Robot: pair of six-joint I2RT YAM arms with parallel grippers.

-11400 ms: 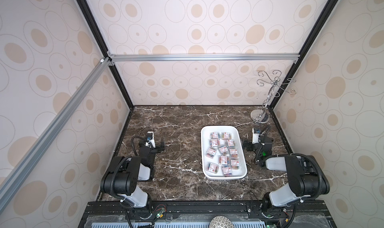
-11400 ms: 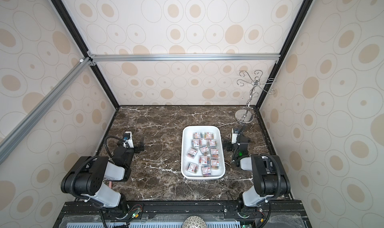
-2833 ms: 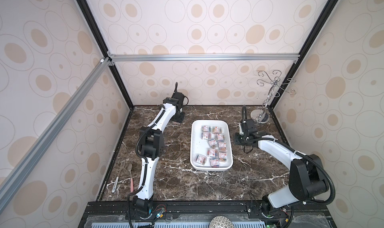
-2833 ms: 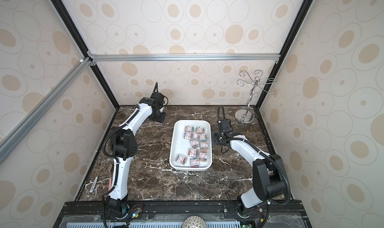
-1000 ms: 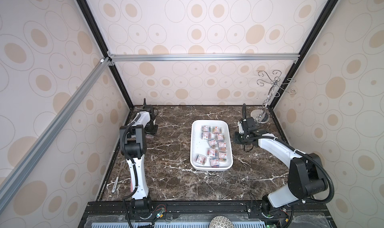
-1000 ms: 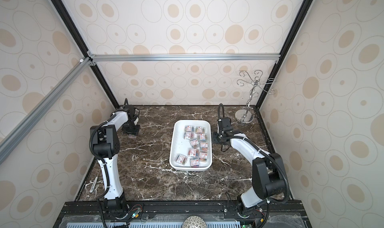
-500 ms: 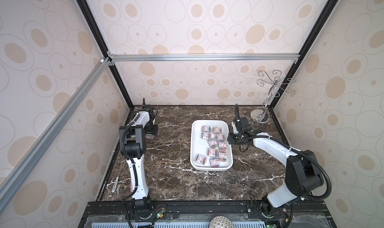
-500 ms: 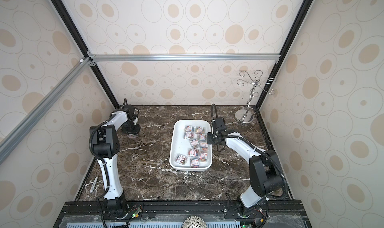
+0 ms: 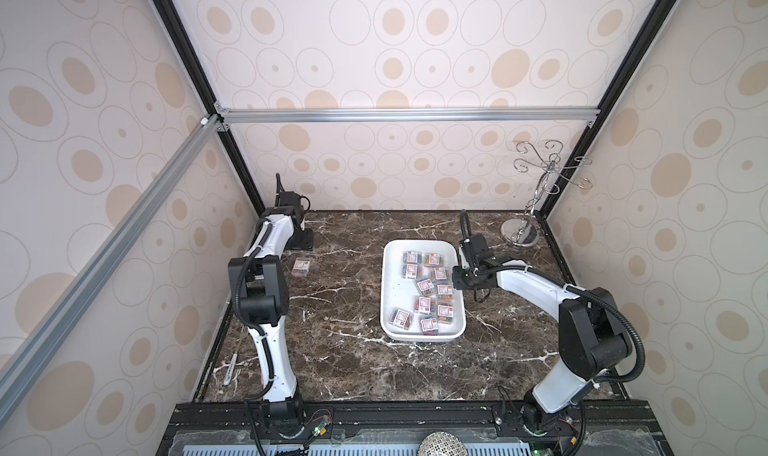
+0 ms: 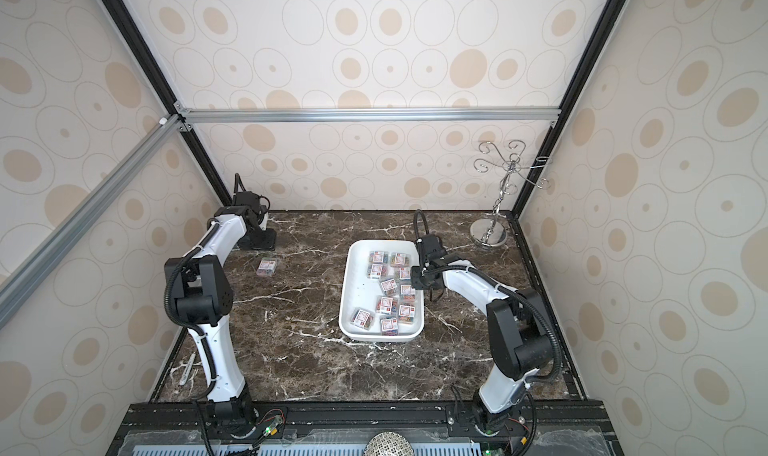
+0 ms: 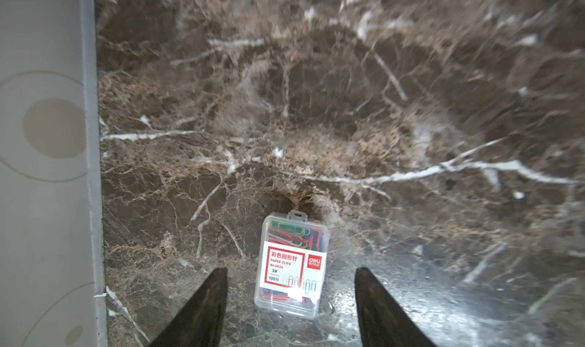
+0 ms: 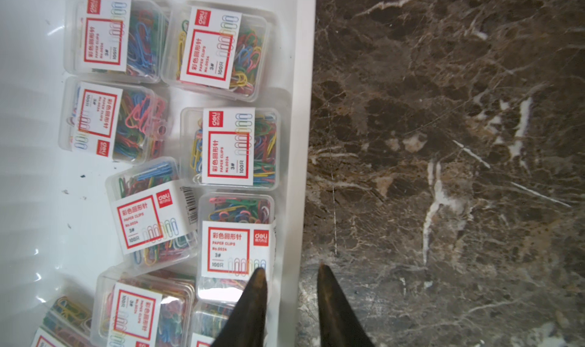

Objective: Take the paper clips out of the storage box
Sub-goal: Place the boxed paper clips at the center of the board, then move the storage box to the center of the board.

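Observation:
The storage box is a white tray mid-table with several small clear boxes of paper clips inside. One more box of paper clips lies on the marble at the far left. My left gripper hovers over it, open, its fingers wide on either side without touching. My right gripper is open by a narrow gap astride the tray's right rim, one finger over a clip box, one over the marble.
A chrome hook stand stands in the far right corner. A thin metal utensil lies by the left wall near the front. Patterned walls close in three sides, and the left gripper is close to the left wall.
My left gripper has opened and drawn back a little, leaving a clip box on the marble. My right gripper moved left from beside the tray onto its right rim, and its jaws narrowed.

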